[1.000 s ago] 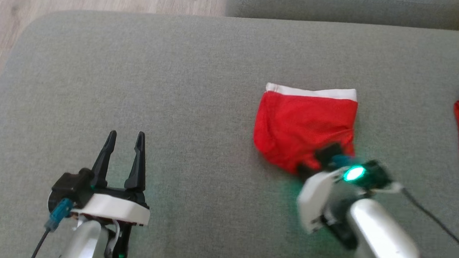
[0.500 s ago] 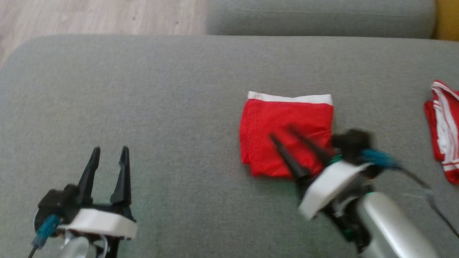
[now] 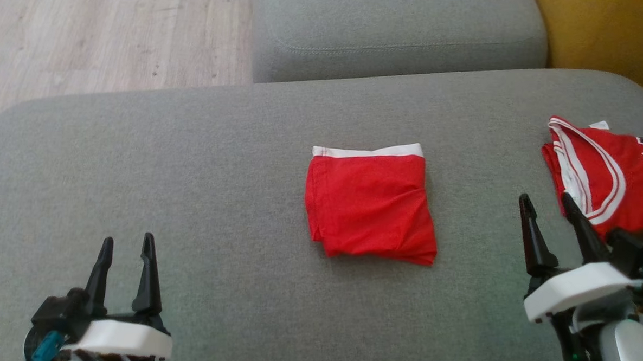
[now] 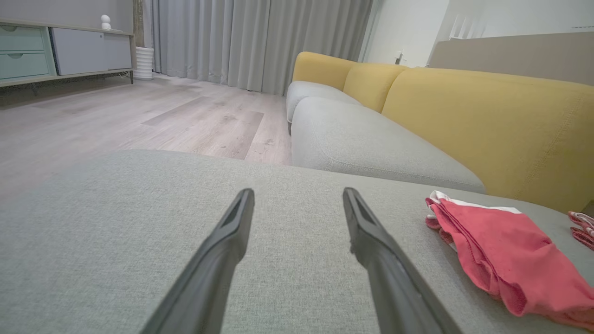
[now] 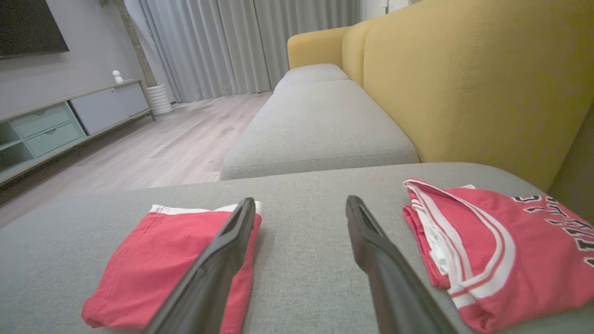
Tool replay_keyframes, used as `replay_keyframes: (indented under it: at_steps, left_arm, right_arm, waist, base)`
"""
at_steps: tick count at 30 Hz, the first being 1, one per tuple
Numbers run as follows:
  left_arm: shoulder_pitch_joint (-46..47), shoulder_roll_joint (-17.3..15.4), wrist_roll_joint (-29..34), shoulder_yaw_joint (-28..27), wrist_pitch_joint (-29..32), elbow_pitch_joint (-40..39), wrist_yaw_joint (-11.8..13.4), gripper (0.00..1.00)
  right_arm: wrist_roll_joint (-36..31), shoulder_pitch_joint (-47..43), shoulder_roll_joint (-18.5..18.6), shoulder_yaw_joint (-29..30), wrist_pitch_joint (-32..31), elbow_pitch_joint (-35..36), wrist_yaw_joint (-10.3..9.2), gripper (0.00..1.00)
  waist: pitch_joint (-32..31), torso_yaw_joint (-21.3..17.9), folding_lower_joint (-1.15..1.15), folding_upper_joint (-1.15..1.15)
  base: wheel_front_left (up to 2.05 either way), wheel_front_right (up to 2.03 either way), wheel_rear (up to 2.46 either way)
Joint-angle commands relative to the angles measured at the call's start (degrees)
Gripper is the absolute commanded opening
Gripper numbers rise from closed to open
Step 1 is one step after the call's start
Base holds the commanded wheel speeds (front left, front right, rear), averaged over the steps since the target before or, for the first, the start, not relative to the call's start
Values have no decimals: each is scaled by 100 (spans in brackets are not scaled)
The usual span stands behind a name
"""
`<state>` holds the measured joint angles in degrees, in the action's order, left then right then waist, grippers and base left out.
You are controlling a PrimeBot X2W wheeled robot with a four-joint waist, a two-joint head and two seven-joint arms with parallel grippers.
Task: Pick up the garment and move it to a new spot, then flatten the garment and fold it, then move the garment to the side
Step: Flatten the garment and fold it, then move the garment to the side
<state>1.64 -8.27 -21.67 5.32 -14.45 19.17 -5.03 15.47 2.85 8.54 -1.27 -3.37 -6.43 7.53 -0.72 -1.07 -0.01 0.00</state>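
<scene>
garment (image 3: 372,207): red, folded into a rough square, lying flat at the centre of the head frame on the grey cushion (image 3: 192,158). its white waistband (image 3: 367,150) runs along the upper edge. the lower edge is slightly uneven, with layers showing at the lower left corner. nothing touches it.

right gripper (image 3: 545,197): lower right of the head frame, well apart from the garment. fingers spread wide and pointing up the frame, nothing between them. one fingertip overlaps the edge of a red jersey (image 3: 609,171), white-trimmed with dark lettering, at the right edge of the frame; contact cannot be told. in the right wrist frame the gap between the fingers shows bare cushion, with the garment at lower left, partly behind one finger, and the jersey at lower right.

left gripper (image 3: 127,238): lower left of the head frame, well apart from the garment. fingers apart, empty. in the left wrist frame bare cushion lies between them and the garment sits at the lower right.

surroundings: a second grey seat (image 3: 393,37) at top centre, wood floor (image 3: 89,29) at upper left, yellow backrest (image 3: 605,30) at upper right.
</scene>
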Motion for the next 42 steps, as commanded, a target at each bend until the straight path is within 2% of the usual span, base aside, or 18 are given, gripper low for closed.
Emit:
replay_keyframes:
  at_steps: [1,17,21,24,27,32,37,42]
  left_arm:
    - [148,-130,53,-246,-55,-210,36,100]
    - [105,-169,43,-176,-32,-220,113,100]
    - [171,-174,42,-138,-9,-293,124,100]
    - [310,-182,42,-102,18,-397,117,100]
    - [507,-189,62,-45,37,-508,102,100]
    - [828,-156,123,126,48,-546,56,100]
    - [1012,-110,114,178,18,-448,30,100]
    - [1049,-94,103,158,-16,-334,16,100]
  right_arm:
    - [-33,118,-4,-103,-13,221,-4,100]
    - [-135,-36,-175,-102,-264,259,-4,100]
    - [-83,158,-156,-256,-424,255,-4,100]
    - [101,549,-231,-377,-795,143,-4,100]
    - [125,1083,-292,-424,-1316,-167,-4,100]
    - [207,1789,-384,-429,-2092,-1132,-4,100]
    - [278,2085,-442,-446,-2487,-1963,-4,100]
    - [510,2206,-476,-630,-2632,-2388,-4,100]
  waist:
    - [-14,-18,1,0]
    - [-6,-78,1,0]
    - [119,-4,1,0]
    - [335,107,1,0]
    - [620,249,1,0]
    - [996,547,1,0]
    - [1196,744,1,0]
    - [1213,748,1,0]
  base:
    - [0,0,0]
    - [0,0,0]
    - [0,0,0]
    - [0,0,0]
    - [0,0,0]
    - [0,0,0]
    - [0,0,0]
    - [0,0,0]
